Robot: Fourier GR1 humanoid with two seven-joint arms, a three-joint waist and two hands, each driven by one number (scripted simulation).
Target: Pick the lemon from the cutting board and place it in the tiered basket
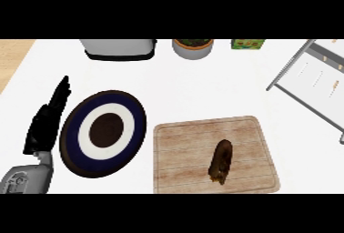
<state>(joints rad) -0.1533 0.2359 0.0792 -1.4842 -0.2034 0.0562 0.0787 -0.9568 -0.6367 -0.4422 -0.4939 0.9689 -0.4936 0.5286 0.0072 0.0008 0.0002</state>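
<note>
A wooden cutting board lies on the white counter at the lower centre-right. On it rests a dark brown, elongated object, the lemon, lying lengthwise near the board's middle. The grey metal tiered basket stands at the far right, partly cut off by the view's edge. My left hand shows at the left, fingers straight and pointing up, apart from the board and holding nothing. My right hand is not in view.
A round plate with a dark blue rim, white ring and brown centre lies between my left hand and the board. Along the back edge stand a grey toaster, a potted plant and a green box.
</note>
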